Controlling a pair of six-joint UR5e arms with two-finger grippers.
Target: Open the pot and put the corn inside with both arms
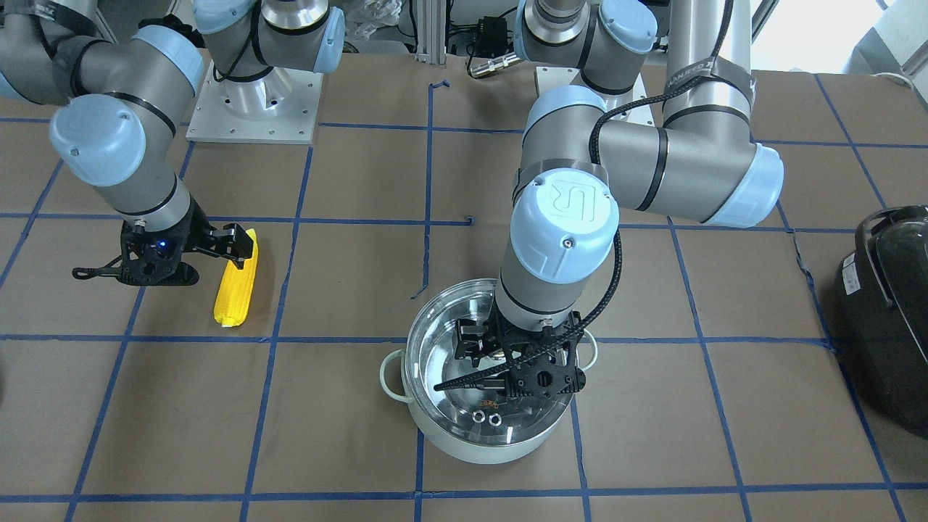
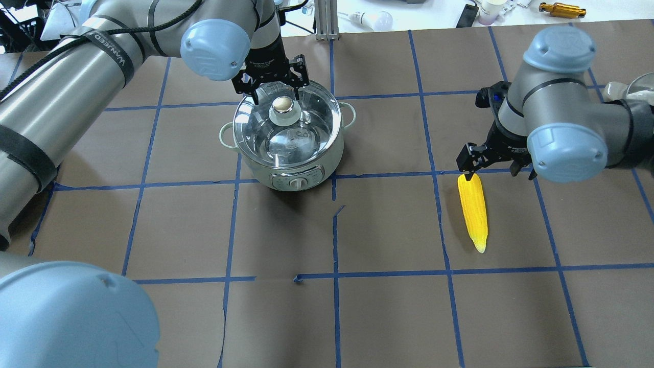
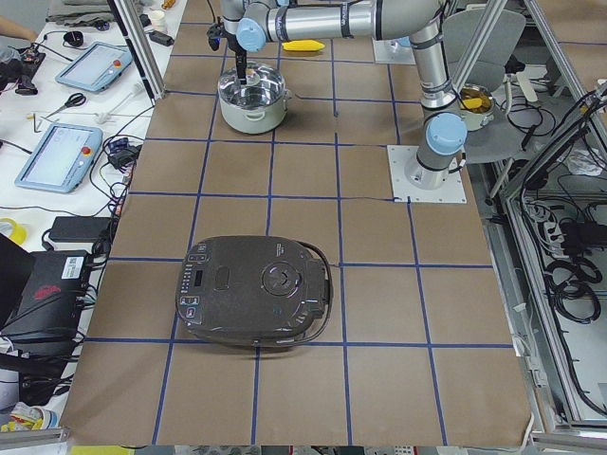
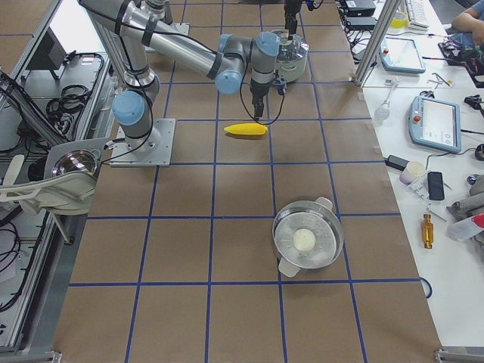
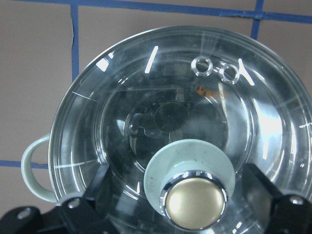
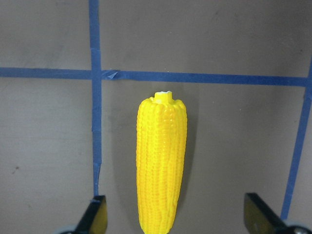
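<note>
The pale mint-green pot (image 2: 294,171) stands with its glass lid (image 5: 146,97) on; the brass-coloured knob (image 5: 195,202) sits in the lid's middle. My left gripper (image 2: 274,92) is open and straddles the knob, its fingers (image 5: 97,195) apart from it on both sides. The pot also shows in the front view (image 1: 478,435), under the left gripper (image 1: 500,355). The yellow corn (image 2: 473,209) lies flat on the table. My right gripper (image 2: 493,166) is open and hovers over the corn's thick end; in the right wrist view the corn (image 6: 161,165) lies between the fingers (image 6: 95,214).
A black appliance with a handle (image 1: 888,319) sits at the table's end on my left side. A second steel pot with a lid (image 4: 306,242) stands at the end on my right side. Blue tape lines grid the brown table.
</note>
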